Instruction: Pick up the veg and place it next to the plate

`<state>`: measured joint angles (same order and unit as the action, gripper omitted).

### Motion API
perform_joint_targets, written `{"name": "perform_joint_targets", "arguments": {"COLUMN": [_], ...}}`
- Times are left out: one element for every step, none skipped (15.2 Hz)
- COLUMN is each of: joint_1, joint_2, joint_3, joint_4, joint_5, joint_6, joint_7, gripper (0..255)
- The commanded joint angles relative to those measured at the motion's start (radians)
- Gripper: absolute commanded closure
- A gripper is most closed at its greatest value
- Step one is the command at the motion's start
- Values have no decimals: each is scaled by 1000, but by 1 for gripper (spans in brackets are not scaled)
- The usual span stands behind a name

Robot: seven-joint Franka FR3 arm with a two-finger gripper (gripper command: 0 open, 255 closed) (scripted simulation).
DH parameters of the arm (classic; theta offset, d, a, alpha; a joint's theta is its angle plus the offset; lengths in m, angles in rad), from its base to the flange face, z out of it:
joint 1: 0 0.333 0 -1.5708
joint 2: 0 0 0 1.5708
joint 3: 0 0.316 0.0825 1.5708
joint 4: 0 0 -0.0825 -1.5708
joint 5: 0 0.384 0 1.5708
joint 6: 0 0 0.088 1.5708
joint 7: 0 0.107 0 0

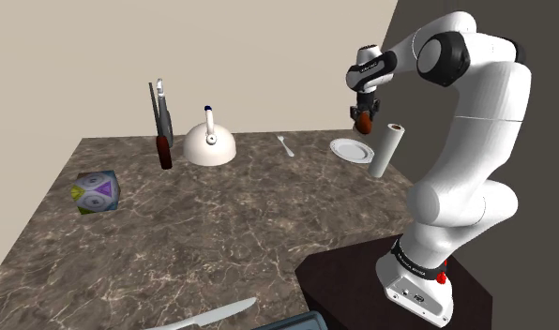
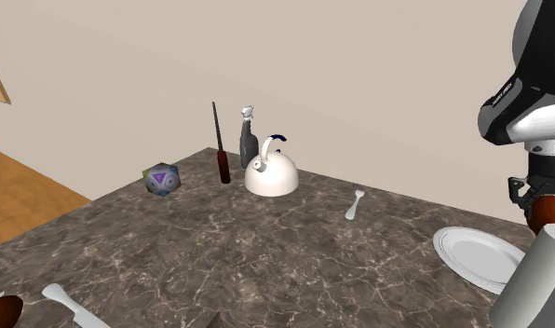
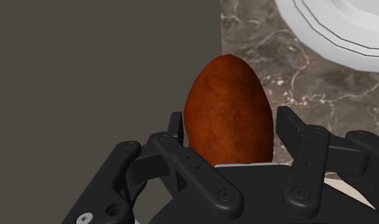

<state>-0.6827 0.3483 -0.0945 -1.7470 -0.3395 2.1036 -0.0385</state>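
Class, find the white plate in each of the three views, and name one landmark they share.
Shoulder view: plate right of centre, by the white roll.
Second exterior view: lower right.
Wrist view: beyond the veg.
Shared landmark: the reddish-brown veg near it.

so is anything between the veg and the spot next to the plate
Nothing visible blocks it. The pincer holds the brown veg in the air near the plate. A white paper roll stands close beside the plate on the shoulder view's right, so that side is tight; the side toward the fork looks open.
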Motion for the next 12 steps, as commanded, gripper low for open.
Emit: {"name": "perform_joint_targets", "arguments": {"joint_1": [-8,-8,-8,-9,-10,-10,-10,-11,-11,-11,-11,-12], "joint_2": [12,18,24,30,37,46,46,46,46,46,46,46], "joint_3": [-7,-7,-8,-8,-7,-8,-7,-7,-7,-7,-6,-6], "joint_4": [-20,-25,-30,-35,-40,-45,-45,-46,-45,-45,-45,-45], "joint_5": [-4,-6,-7,-9,-11,-13,-14,-14,-14,-14,-14,-14], "joint_6": [20,30,41,51,62,76,76,76,76,76,76,76], "joint_7": [6,10,13,17,21,26,26,26,26,26,27,27], "gripper": [255,255,255,255,255,255,255,255,255,255,255,255]}}
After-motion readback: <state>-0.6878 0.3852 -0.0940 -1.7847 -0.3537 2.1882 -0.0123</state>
